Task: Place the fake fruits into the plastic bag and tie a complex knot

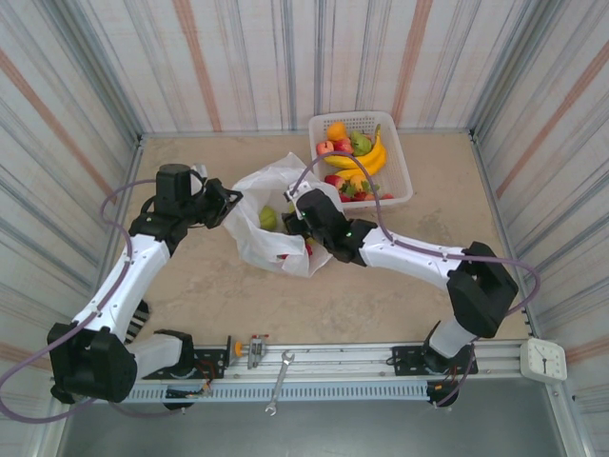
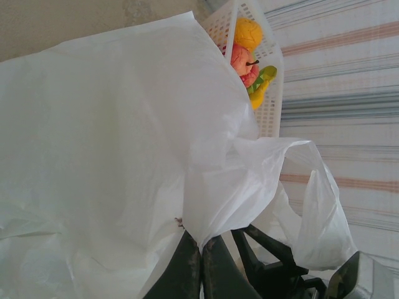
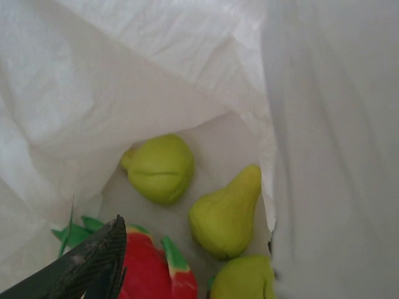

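The filling step is being carried out. The plastic bag (image 1: 259, 188) is lying in the middle of the surface (image 1: 447, 224), and its mouth is being held up by the left claw (image 2: 201, 242), whose fingers are pressed together on a fold of the rim. The right claw (image 1: 298, 221) is being held inside the mouth. One finger (image 3: 93, 265) is being shown just beside a dragon fruit (image 3: 148, 269), and that claw is partly spread, not pinching. Green pears (image 3: 225, 213) are lying on the bag's bottom. More fake fruits (image 1: 354, 157) are sitting in the basket (image 1: 407, 186), just behind the bag. Next, a release clear of the film and a straight lift out are judged to be called for, without the loose rim being snagged. Open room is being left to the right and in front, while the far side is being crowded by the basket wall.
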`<state>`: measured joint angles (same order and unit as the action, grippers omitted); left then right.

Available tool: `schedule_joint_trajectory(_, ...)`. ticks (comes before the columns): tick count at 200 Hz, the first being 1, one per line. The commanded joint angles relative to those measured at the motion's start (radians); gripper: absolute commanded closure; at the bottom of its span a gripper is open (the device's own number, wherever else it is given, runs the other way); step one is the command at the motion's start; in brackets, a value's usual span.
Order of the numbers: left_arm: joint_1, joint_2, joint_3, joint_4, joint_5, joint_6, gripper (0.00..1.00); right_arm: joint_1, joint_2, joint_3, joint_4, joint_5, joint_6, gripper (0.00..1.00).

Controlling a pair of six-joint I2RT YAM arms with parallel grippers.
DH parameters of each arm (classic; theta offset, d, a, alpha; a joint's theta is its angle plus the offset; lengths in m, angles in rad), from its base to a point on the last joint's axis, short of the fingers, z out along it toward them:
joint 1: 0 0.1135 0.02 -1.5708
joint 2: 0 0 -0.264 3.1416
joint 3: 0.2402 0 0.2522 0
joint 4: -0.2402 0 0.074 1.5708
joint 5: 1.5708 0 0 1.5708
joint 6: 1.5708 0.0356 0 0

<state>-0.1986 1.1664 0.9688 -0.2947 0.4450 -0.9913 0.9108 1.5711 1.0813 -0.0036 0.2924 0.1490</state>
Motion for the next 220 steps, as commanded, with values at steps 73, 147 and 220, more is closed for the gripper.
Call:
schedule_joint_trajectory(73, -0.003, 0.001, 0.028, -0.003, -0.001, 0.008, 1.00, 0.042, -0.277, -0.142, -0.274, 0.041, 0.104, 0.25)
schedule_joint_trajectory(147, 0.024, -0.017, 0.039, -0.044, -0.025, 0.032, 1.00, 0.014, -0.486, -0.115, -0.464, -0.048, 0.079, 0.11)
schedule_joint_trajectory(220, 0.062, -0.027, 0.031, -0.067, -0.019, 0.046, 1.00, -0.414, -0.393, 0.054, -0.671, -0.337, 0.022, 0.11)
